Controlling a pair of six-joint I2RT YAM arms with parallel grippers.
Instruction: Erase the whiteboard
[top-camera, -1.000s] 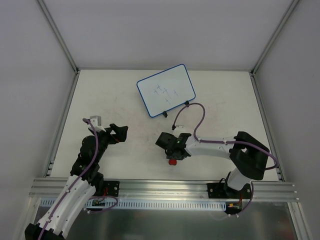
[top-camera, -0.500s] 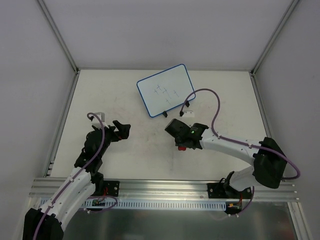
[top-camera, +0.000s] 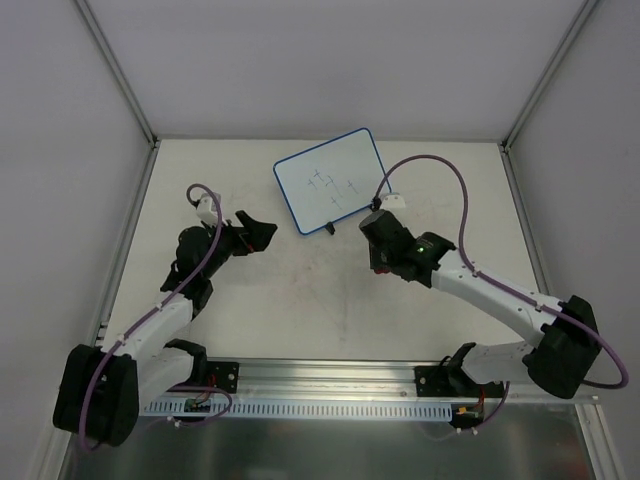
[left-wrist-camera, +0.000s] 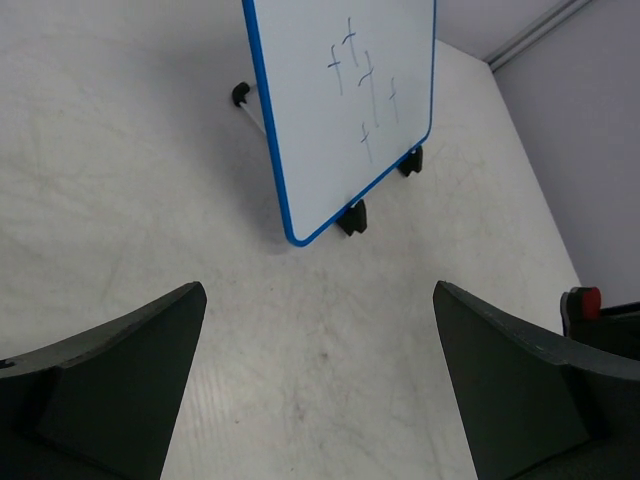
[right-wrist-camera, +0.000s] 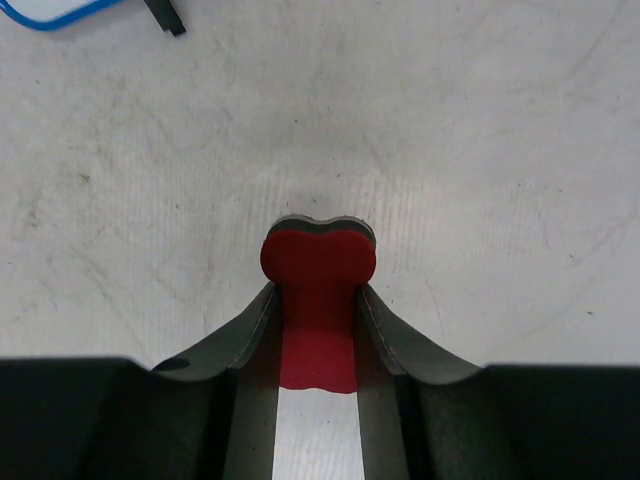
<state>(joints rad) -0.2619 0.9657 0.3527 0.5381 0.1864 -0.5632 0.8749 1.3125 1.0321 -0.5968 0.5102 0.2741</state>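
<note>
Gripping the red eraser (right-wrist-camera: 318, 258), right gripper (right-wrist-camera: 316, 292) sits near whiteboard (top-camera: 330, 185); left gripper (left-wrist-camera: 320, 292) spread wide.

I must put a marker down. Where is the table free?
Free: the middle of the table, toward the near rail, and the far right corner beside the whiteboard. Crowded: between whiteboard, left gripper and right gripper.

Whiteboard (right-wrist-camera: 48, 12) cut off by top edge, only corner showing.

Beneath me lies a scuffed off-white tabletop (top-camera: 440, 200) (faint grey smudges all over). Plain pale grey walls (top-camera: 330, 60) enclose it, and a ribbed silver aluminium rail (top-camera: 330, 378) lines its near edge.
</note>
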